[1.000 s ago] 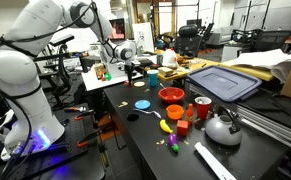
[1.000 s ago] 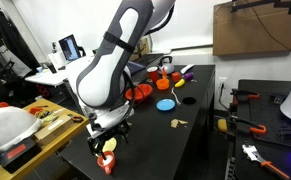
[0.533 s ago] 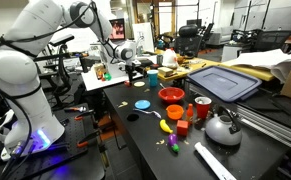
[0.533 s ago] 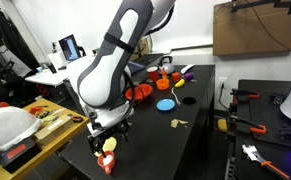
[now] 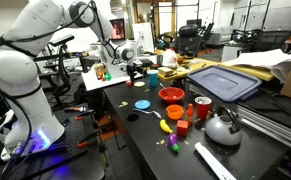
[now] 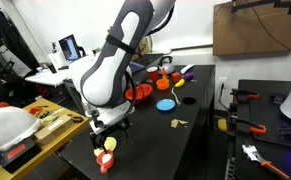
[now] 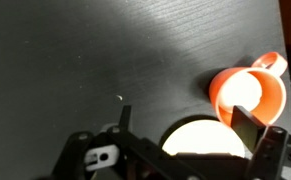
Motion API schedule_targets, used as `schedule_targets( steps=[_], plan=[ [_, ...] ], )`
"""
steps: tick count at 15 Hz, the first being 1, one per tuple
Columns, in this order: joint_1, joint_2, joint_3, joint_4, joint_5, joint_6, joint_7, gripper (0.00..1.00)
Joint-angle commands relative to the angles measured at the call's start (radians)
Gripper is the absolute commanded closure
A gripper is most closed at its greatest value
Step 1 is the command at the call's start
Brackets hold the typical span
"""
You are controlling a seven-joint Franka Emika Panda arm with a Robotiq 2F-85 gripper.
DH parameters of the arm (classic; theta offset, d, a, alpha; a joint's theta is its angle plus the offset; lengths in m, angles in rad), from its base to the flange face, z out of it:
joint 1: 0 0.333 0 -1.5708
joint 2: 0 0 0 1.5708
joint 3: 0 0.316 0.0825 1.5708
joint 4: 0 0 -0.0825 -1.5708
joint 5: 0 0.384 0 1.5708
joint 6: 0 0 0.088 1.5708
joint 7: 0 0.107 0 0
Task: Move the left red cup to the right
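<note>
Red-orange cup [image 7: 247, 95] sits mouth up on the black bench [image 7: 65, 50], right against a pale yellow round piece [image 7: 207, 138]; I can't tell if they touch. Claw [image 7: 189, 125] hangs over the yellow piece, spread wide, gripping nothing. One finger [image 7: 253, 135] overlaps the cup's edge. In an exterior view, cup [image 6: 105, 165] is just beside the yellow piece [image 6: 110, 145], below the claw [image 6: 107, 128].

Exterior views evenly lit; wrist view dark, blurred, with blown-out glare.
</note>
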Motion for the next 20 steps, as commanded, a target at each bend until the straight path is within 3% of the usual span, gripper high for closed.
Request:
schedule_targets(
  steps=[1,3,4,14,16,20],
  plan=[
    [0.015,-0.038,-0.006,-0.057,-0.02,0.015,0.0,0.0],
    [0.018,-0.045,0.0,-0.069,-0.026,0.016,-0.015,0.0],
    [0.02,-0.047,0.003,-0.076,-0.03,0.017,-0.025,0.22],
    [0.024,-0.07,0.016,-0.113,-0.033,0.023,-0.101,0.95],
    [0.022,-0.077,0.018,-0.12,-0.031,0.024,-0.108,1.0],
    [0.016,-0.112,0.017,-0.148,-0.029,0.027,-0.112,1.0]
  ],
)
